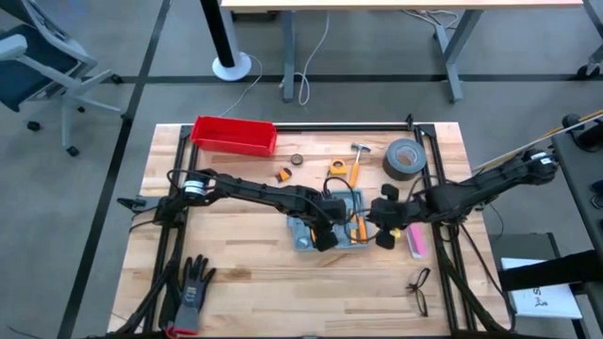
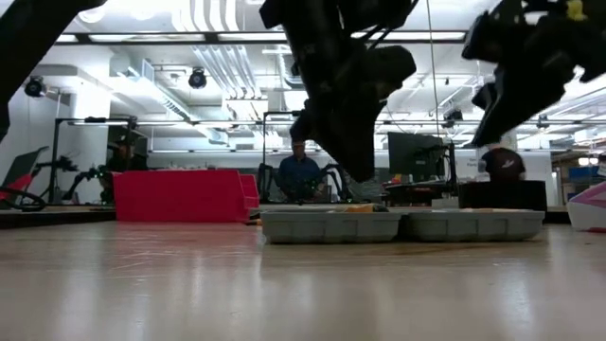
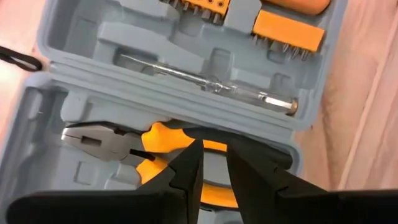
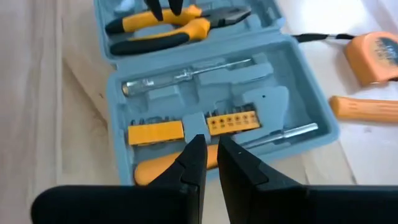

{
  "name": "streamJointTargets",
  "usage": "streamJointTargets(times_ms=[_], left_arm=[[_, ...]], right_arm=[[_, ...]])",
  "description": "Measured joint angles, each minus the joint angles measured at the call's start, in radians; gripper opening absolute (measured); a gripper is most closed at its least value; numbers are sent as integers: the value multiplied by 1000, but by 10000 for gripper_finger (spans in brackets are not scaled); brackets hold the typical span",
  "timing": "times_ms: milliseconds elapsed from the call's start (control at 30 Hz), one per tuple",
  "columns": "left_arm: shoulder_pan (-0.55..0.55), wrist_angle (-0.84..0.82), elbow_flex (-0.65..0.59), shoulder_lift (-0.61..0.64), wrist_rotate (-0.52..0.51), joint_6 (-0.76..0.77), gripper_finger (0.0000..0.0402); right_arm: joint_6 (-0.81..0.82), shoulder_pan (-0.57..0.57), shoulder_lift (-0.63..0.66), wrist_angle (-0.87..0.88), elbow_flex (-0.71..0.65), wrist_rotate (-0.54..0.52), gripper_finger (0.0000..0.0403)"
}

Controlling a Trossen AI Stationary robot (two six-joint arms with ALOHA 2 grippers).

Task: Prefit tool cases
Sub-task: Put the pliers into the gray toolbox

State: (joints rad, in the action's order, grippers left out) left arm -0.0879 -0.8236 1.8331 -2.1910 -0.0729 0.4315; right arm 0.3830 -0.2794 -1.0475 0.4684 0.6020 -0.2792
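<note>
1. The left gripper (image 3: 212,163) sits low in the centre of the left wrist view, its fingers parted by only a narrow gap directly over the yellow-handled pliers (image 3: 134,146). Nothing shows between the fingers, so it reads as slightly open and holding nothing. I judge it is poised there to press or nudge the pliers into their moulded slot.
2. The right gripper (image 4: 211,158) hovers at the lower centre of the right wrist view, fingers likewise parted by a slim gap and empty, above the case half with the bit holders. It looks placed to work that half while the other arm tends the pliers.
3. The tool case (image 1: 329,229) lies opened flat at the middle of the high view, between the two grippers (both halves face up on the table (image 1: 236,273)).
4. Contents, seen in the right wrist view: a clear-handled screwdriver (image 4: 186,76) in its groove, two yellow bit holders (image 4: 231,122), and an orange handle at the lower edge.
5. Further out in the high view: a red bin (image 1: 234,135) at upper left, a tape roll (image 1: 404,157) at upper right, a black glove (image 1: 191,287) at lower left.
</note>
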Motion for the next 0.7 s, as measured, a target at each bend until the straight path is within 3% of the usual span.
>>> streamJointTargets(times_ms=[700], left_arm=[[0, 130, -99, 0, 7, -4, 77]], right_arm=[[20, 0, -41, -376, -263, 96, 1]])
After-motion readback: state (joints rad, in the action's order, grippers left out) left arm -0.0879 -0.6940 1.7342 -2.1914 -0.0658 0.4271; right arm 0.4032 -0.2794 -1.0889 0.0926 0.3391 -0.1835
